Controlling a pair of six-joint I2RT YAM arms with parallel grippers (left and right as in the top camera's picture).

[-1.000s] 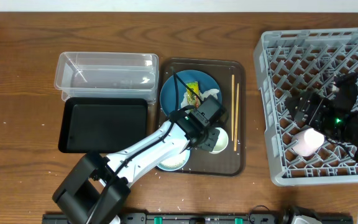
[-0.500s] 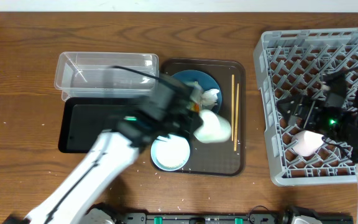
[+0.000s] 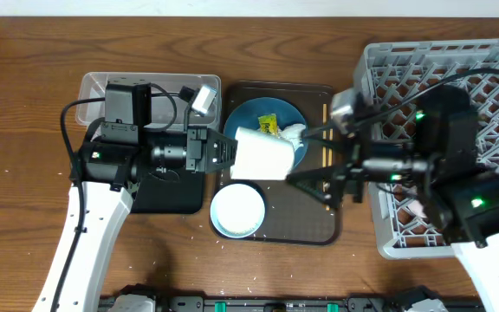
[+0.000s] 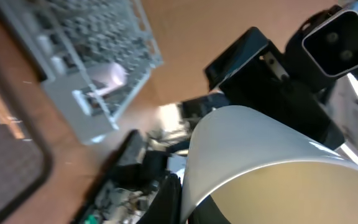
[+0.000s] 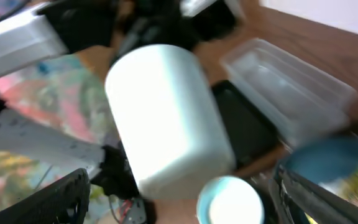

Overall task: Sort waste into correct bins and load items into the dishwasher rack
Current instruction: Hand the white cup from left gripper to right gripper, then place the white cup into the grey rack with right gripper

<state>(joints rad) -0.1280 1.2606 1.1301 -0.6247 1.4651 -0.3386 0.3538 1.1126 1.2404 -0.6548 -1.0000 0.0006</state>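
Overhead: white cup (image 3: 262, 154) clamped in left gripper (image 3: 230, 154), aloft. Right gripper (image 3: 317, 156) spread, white cup just ahead of jaws. Handover toward dishwasher rack (image 3: 388, 69) judged; closure on white cup needed.

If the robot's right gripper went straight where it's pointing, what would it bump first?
Probably the small white cup held by the left gripper; it sits right ahead of the open right gripper.

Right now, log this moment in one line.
left tool: shut on white cup above tray | right tool: open, facing it
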